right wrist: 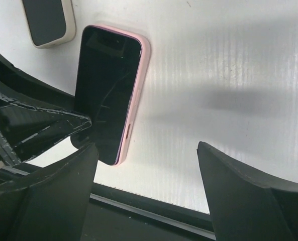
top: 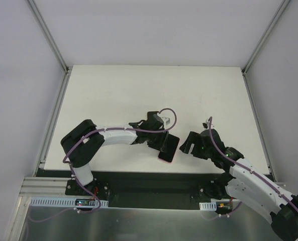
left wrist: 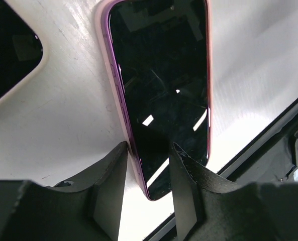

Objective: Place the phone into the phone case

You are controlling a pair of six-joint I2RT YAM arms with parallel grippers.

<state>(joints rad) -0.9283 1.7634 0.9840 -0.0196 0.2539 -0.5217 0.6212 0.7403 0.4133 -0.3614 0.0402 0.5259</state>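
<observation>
Left gripper (left wrist: 147,150), jaws narrowly parted and gripping nothing, straddles the edge of the pink phone case (left wrist: 117,100), seemingly pressing the phone (left wrist: 161,90) home; right gripper (right wrist: 146,148) hangs wide open, empty.

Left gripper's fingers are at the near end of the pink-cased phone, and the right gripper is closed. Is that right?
Not quite. The right gripper is open: the right wrist view shows its fingers spread wide apart with nothing held between them. The rest is right: in the left wrist view, the left gripper has its fingers at the near end of the pink-cased phone.
</observation>
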